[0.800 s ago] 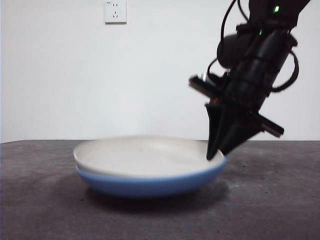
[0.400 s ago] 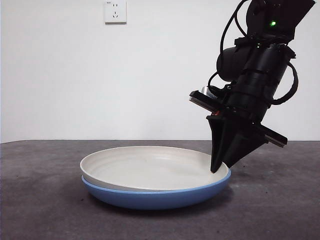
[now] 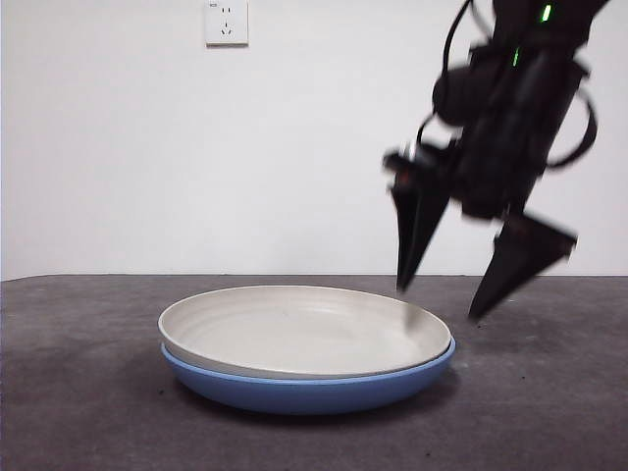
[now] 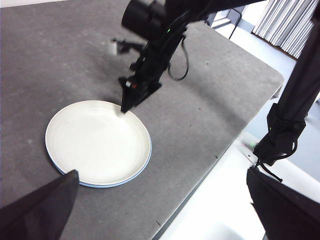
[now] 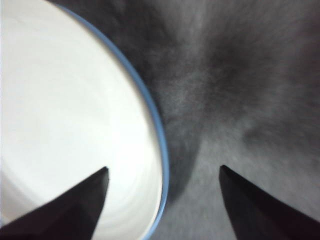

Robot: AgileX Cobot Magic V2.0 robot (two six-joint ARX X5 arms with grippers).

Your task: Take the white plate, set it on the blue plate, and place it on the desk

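So the white plate (image 3: 299, 329) is sitting nested inside the blue plate (image 3: 309, 385), roughly mid-bench (image 3: 78, 392), and your right end effector (image 3: 461, 289) hangs just above the stack's rim with jaws spread wide, gripping nothing, one over the white plate and one out over bare bench. If the stack goes next, I'd drop straight down so the jaws straddle both rims and close slowly, since a glossy rim could slip. Left end effector (image 4: 165, 200) waits well off past the bench edge, also open and empty
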